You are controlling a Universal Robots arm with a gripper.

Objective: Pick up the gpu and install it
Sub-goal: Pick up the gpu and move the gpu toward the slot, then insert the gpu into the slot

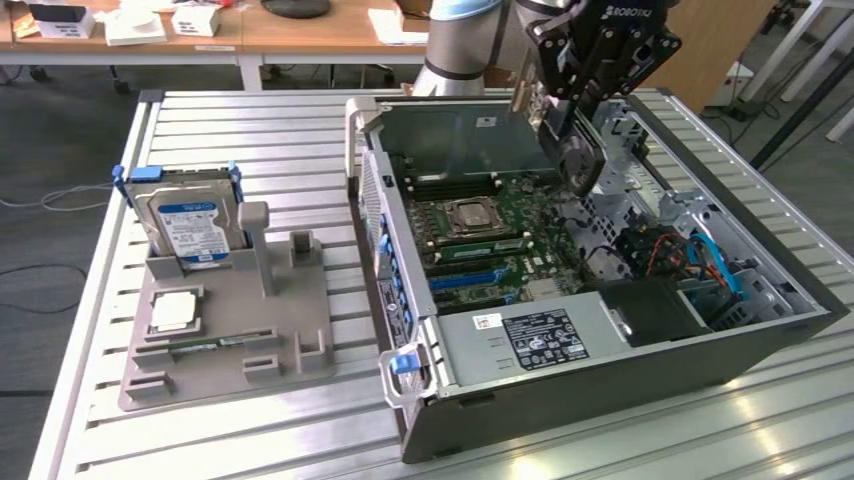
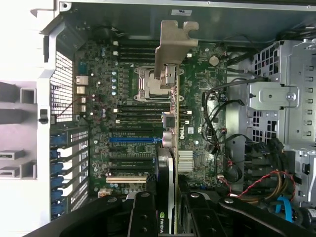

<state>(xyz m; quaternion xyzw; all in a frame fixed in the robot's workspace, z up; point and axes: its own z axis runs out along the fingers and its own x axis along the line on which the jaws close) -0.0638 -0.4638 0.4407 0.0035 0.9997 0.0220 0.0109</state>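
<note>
The gpu hangs edge-down over the open computer case, above the motherboard. My gripper is shut on its upper edge. In the wrist view the gpu is seen edge-on, its silvery bracket pointing toward the case's rear wall. My gripper clamps the card between its black fingers. The blue expansion slots lie on the board just beside the card's line. The card is clear of the board and touches no slot.
A grey fixture tray on the slatted table holds a hard drive, a processor and a memory stick. Inside the case are the power supply, drive cages and loose cables.
</note>
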